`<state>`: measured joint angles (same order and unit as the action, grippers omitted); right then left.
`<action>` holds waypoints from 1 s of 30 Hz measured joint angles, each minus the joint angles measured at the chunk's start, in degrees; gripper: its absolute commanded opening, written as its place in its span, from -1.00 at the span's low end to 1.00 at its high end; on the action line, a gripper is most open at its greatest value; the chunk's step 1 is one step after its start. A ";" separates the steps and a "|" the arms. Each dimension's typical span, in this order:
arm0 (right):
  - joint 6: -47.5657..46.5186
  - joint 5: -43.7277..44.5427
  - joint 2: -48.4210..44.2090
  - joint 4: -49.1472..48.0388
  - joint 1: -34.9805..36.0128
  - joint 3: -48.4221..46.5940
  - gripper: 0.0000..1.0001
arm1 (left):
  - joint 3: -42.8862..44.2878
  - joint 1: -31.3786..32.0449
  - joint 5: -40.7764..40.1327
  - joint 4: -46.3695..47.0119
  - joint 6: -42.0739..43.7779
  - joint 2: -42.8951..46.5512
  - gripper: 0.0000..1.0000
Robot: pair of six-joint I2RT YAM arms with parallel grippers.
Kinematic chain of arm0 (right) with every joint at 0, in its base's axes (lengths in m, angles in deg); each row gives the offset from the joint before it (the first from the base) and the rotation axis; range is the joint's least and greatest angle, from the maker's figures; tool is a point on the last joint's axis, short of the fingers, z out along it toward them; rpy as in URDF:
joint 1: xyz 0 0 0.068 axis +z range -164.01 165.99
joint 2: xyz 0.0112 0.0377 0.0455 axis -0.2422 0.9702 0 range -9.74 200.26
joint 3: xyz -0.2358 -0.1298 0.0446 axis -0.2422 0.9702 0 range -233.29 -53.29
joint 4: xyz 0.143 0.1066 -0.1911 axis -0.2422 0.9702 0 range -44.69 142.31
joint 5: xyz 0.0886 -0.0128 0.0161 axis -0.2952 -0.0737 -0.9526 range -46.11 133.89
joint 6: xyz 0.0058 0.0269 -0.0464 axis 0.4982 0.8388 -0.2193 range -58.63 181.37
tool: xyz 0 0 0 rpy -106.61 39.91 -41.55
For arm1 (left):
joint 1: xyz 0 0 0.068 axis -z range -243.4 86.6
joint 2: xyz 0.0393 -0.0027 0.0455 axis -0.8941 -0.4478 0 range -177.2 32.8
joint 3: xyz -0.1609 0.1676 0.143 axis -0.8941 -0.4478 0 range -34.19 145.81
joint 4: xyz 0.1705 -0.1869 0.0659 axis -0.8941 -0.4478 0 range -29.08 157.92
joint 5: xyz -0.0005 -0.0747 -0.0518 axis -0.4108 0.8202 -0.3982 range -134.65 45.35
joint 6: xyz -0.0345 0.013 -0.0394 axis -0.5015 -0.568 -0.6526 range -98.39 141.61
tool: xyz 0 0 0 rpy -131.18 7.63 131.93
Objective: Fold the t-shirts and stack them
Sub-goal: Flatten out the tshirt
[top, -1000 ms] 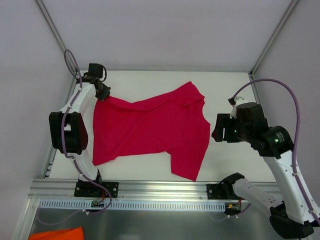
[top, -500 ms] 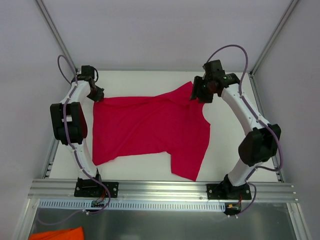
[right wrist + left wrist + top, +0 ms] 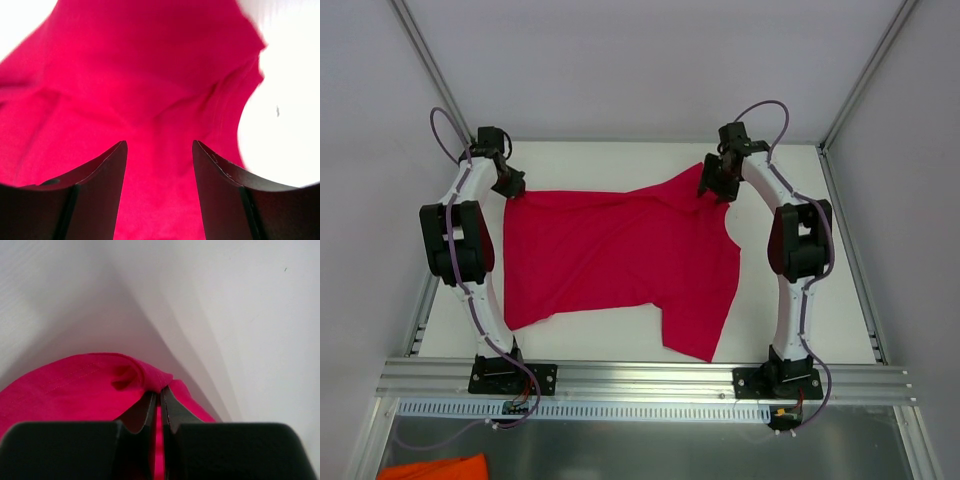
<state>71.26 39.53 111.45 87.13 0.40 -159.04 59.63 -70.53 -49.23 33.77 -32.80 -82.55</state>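
A crimson-red t-shirt lies spread and wrinkled on the white table. My left gripper is at the shirt's far left corner, shut on a pinch of the t-shirt's edge, with red cloth running between its fingers. My right gripper hovers over the shirt's far right part beside the neckline. It is open, and the red t-shirt fabric fills the gap between its two fingertips without being pinched.
The white table is bordered by grey walls and an aluminium frame rail at the near edge. An orange cloth lies below the rail at the bottom left.
The right arm has swung from the table's right side to the shirt's far right part near the neckline. The left gripper has drawn its corner slightly farther left and back.
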 measured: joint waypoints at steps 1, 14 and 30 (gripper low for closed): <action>0.00 0.00 1.64 -0.15 -0.50 -1.42 0.18 | 0.46 0.00 0.07 -0.04 -0.02 -0.24 -1.00; -0.55 3.78 10.29 -0.33 -5.35 -14.32 0.19 | 3.06 -0.07 0.09 -2.23 0.76 -0.59 -1.00; -2.05 7.54 12.31 0.85 -7.54 -14.32 0.18 | 3.23 -0.07 0.09 -2.51 2.12 -0.61 -1.00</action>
<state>69.20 47.07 123.75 87.99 -7.14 -173.36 62.87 -70.60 -49.14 31.26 -30.68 -83.17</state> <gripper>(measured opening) 0.592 0.015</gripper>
